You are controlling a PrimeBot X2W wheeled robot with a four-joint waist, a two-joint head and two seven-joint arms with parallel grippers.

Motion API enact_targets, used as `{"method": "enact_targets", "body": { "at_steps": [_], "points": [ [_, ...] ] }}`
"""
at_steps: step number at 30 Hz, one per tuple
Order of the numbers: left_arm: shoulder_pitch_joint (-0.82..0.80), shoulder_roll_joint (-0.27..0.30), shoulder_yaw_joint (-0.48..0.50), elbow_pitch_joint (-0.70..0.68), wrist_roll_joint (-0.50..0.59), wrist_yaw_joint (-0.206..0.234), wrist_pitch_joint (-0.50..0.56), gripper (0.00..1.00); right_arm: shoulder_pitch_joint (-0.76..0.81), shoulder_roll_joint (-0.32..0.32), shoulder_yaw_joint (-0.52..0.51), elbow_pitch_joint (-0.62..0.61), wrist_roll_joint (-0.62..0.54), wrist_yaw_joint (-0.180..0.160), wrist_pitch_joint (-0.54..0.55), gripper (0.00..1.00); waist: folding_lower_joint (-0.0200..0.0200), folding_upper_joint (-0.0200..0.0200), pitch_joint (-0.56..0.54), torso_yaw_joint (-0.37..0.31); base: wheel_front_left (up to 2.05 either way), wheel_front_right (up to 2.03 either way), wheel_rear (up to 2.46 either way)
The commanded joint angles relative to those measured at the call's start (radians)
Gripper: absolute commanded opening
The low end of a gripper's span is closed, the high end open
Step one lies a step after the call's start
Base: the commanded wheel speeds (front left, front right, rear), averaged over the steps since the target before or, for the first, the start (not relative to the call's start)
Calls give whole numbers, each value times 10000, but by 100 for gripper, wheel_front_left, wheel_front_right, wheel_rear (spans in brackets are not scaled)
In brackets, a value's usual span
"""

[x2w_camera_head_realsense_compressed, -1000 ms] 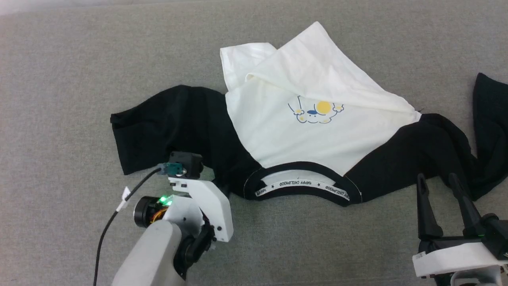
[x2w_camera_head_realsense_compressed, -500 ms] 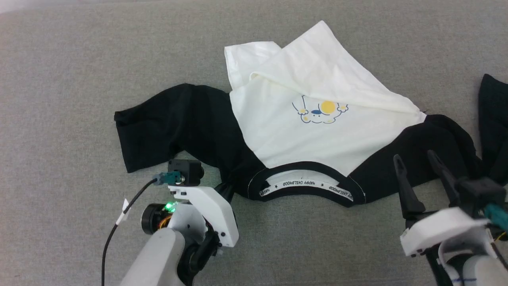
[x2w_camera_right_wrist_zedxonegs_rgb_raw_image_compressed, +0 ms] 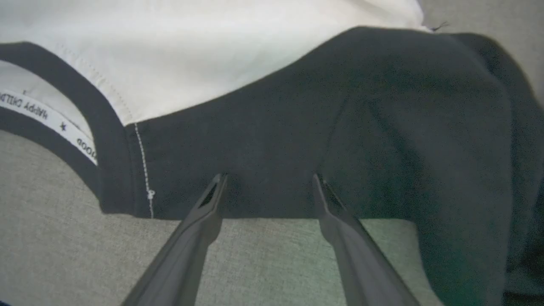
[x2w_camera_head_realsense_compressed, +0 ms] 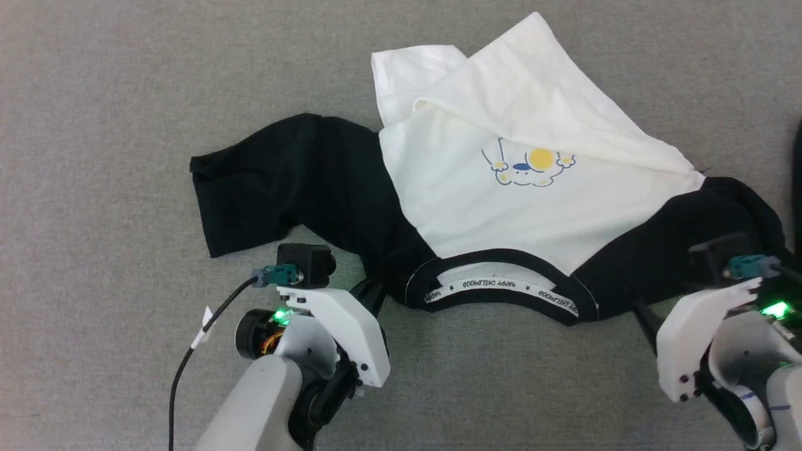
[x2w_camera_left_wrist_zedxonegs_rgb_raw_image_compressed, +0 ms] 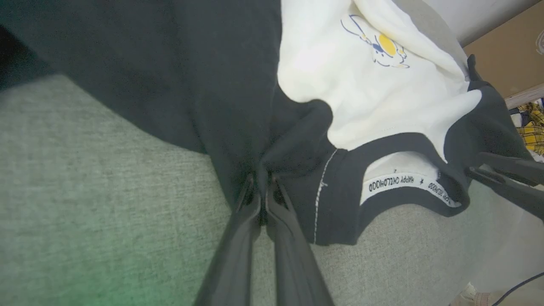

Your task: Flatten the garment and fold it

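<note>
The left gripper (x2w_camera_left_wrist_zedxonegs_rgb_raw_image_compressed: 260, 183) pinches the shirt (x2w_camera_head_realsense_compressed: 476, 213) by its black shoulder just left of the collar (x2w_camera_head_realsense_compressed: 489, 255). The right gripper (x2w_camera_right_wrist_zedxonegs_rgb_raw_image_compressed: 267, 182), wide open and empty, stands at the shoulder edge right of the collar. Beyond the collar the white body (x2w_camera_head_realsense_compressed: 532, 94) lies folded over itself, so flattening is barely begun and folding not at all.

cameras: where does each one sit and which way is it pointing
Head view: on the head, looking down at the T-shirt on a grey surface; left arm and right arm at the bottom.
Left wrist view: on the left wrist, looking along the left gripper, shut on black cloth beside the collar.
Right wrist view: on the right wrist, looking along the open right gripper at the other black shoulder.
Shared: both wrist views show the collar's lettered tape.
</note>
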Motion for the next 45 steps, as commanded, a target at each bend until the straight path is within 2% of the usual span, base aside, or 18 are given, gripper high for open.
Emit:
{"method": "enact_targets", "body": {
  "at_steps": [1,4,8,13,18,19,20,21,22,25,30,35,40,45],
  "points": [
    [-102,-15,-19,-2,-6,58,26,0,-73,-32,106,80,129,-7,91,100,-1,0,87,98,0,0,0],
    [-171,-35,-49,9,-23,55,27,0,-6,-141,411,317,294,-7,407,100,-1,0,153,188,0,0,0],
    [-253,-44,-66,4,-43,61,22,0,-68,-279,673,508,273,-7,308,100,-1,0,240,254,0,0,0],
    [-339,-26,-82,-23,-72,58,41,0,-160,-380,793,925,236,-7,256,100,-1,0,359,316,0,0,0],
    [-387,34,-61,-50,-120,67,80,0,-100,-361,833,1513,284,-7,661,100,-1,0,419,379,0,0,0],
    [-386,44,-53,-51,-135,72,86,0,-67,-314,806,1644,312,-7,805,87,-1,0,412,390,0,0,0],
    [-382,51,-47,-51,-156,74,94,0,-36,-292,828,1749,317,-7,943,47,-1,0,400,403,0,0,0],
    [-376,60,-39,-50,-175,76,102,0,-11,-276,852,1830,319,-7,1055,42,-1,0,382,411,0,0,0],
    [-367,70,-31,-45,-193,81,110,0,5,-243,836,1890,328,-7,1118,0,-1,0,360,416,0,0,0],
    [-314,79,1,-17,-279,105,140,0,31,-157,689,2043,263,-7,1242,0,-1,0,271,421,0,0,0],
    [-106,115,136,71,-456,118,13,0,-80,258,116,1989,245,-7,693,0,-1,0,-40,345,0,0,0],
    [229,22,463,-71,-854,-10,-550,0,-196,987,-893,1533,385,-7,-576,0,-1,0,-467,266,0,0,0],
    [458,-13,884,-545,-1091,-262,-1553,0,-350,1669,-1717,979,543,-7,-1994,0,-1,0,-853,168,0,0,0],
    [407,-39,1260,-1198,-1148,-411,-2465,0,-805,2157,-2150,506,1077,-7,-2758,0,-1,0,-1260,61,0,0,0]
  ]
}}
